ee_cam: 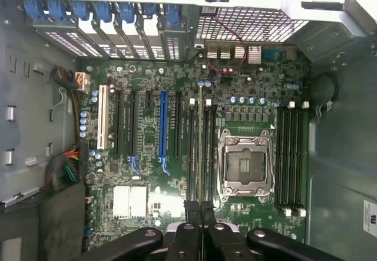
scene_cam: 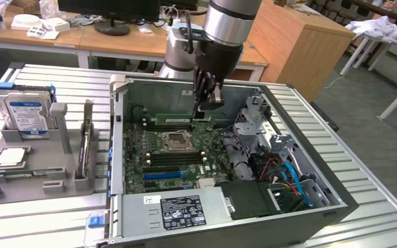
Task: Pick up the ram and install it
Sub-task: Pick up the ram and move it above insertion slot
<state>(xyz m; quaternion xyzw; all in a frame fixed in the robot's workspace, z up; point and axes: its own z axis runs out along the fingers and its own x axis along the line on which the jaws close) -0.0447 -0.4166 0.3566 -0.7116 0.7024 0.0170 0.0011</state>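
Observation:
The ram (scene_cam: 178, 117) is a narrow green stick lying level just above the black memory slots (scene_cam: 171, 125) on the far side of the CPU socket (scene_cam: 176, 138), inside the open computer case (scene_cam: 119, 155). My gripper (scene_cam: 200, 109) reaches down into the case and is shut on the ram near the end toward the exterior view's right. In the wrist view the ram (ee_cam: 201, 143) shows edge-on as a thin line running away from the gripper (ee_cam: 201, 209), lined up along the memory slots (ee_cam: 193, 155) beside the socket (ee_cam: 244, 164). I cannot tell whether it touches a slot.
A second bank of memory slots (ee_cam: 291, 155) lies across the socket. The drive cage (scene_cam: 254, 124) and cables (scene_cam: 288, 175) crowd the case at the exterior view's right, with the power supply (scene_cam: 174, 209) in front. A grey holder (scene_cam: 60, 170) outside carries a hard drive (scene_cam: 25, 111).

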